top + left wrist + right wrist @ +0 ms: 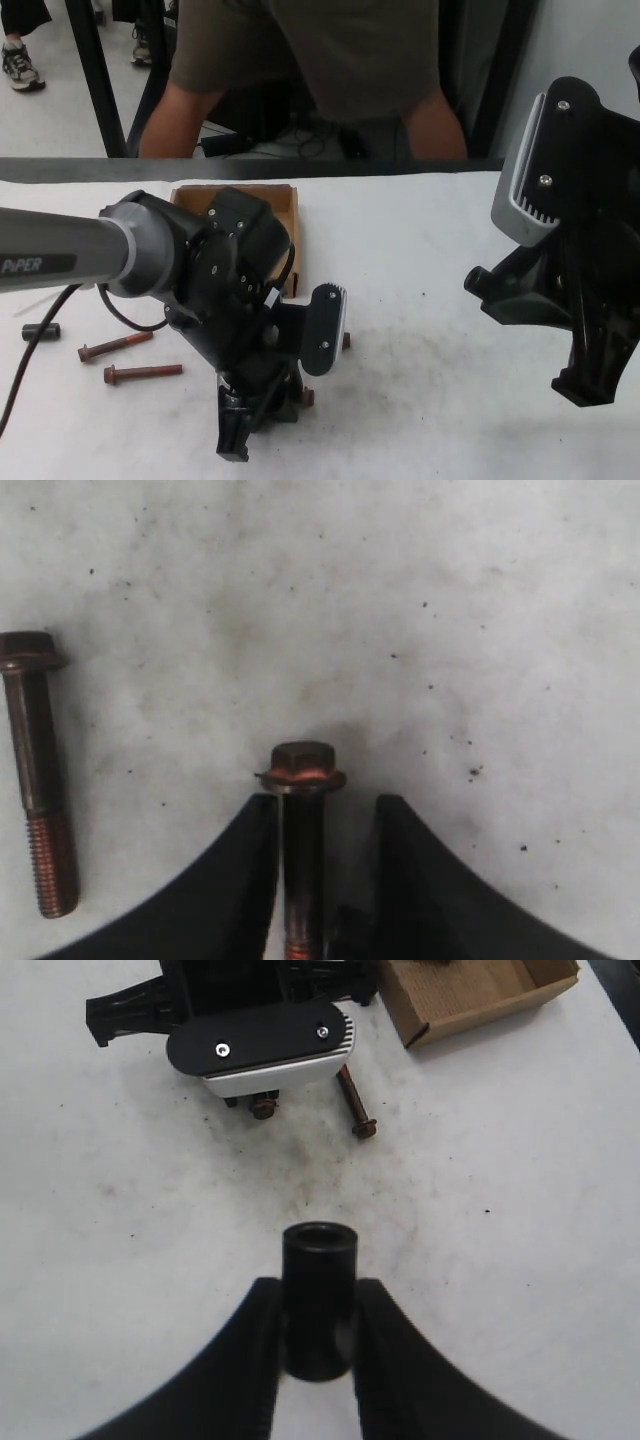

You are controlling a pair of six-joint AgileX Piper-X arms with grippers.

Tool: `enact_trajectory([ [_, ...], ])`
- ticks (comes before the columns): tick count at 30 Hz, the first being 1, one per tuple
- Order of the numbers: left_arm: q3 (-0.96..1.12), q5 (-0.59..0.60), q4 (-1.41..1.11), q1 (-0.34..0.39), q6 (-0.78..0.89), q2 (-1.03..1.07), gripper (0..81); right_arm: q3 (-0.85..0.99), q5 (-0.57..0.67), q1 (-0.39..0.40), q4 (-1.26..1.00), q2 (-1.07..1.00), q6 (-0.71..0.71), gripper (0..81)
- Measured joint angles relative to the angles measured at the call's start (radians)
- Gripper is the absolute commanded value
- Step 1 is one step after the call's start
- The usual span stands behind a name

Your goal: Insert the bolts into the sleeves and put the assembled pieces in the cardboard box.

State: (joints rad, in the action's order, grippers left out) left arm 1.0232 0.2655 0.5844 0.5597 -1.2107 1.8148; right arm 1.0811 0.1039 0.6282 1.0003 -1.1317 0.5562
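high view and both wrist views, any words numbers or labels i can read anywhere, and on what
Pale lettering on the grey tube of the left arm: a maker's mark, cut off at the picture's edge, left unquoted.
Hexagonal head of the rusty steel bolt: no stamp can be made out.
On the black cylindrical sleeve and the brown cardboard box: no print.

Cardboard box (291,235): on the bench (450,300), far middle, behind the left arm (60,245).
Loose bolts (143,373): side by side, left of that arm.
Loose sleeve (40,331): farther left.
Bolt (303,780): on the bench, inside the left gripper (327,808).
Sleeve (318,1305): inside the right gripper (318,1288).
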Motion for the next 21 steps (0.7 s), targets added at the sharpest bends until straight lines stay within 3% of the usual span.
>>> enact_trajectory([
  [3, 0.0, -0.001, -0.009, 0.0, 0.0, 0.002, 27.6, 0.0, 0.0, 0.0, 0.0, 0.0, 0.0, 0.0],
  [8, 0.0, -0.003, -0.009, 0.0, 0.0, 0.004, 2.5, 0.0, 0.0, 0.0, 0.0, 0.0, 0.0, 0.0],
  [18, -0.002, -0.08, -0.028, 0.048, 0.013, -0.015, 0.8, 0.0, 0.0, 0.0, 0.0, 0.0, 0.0, 0.0],
  [21, -0.006, -0.094, -0.058, 0.075, 0.125, -0.063, 0.8, 0.0, 0.0, 0.0, 0.0, 0.0, 0.0, 0.0],
])
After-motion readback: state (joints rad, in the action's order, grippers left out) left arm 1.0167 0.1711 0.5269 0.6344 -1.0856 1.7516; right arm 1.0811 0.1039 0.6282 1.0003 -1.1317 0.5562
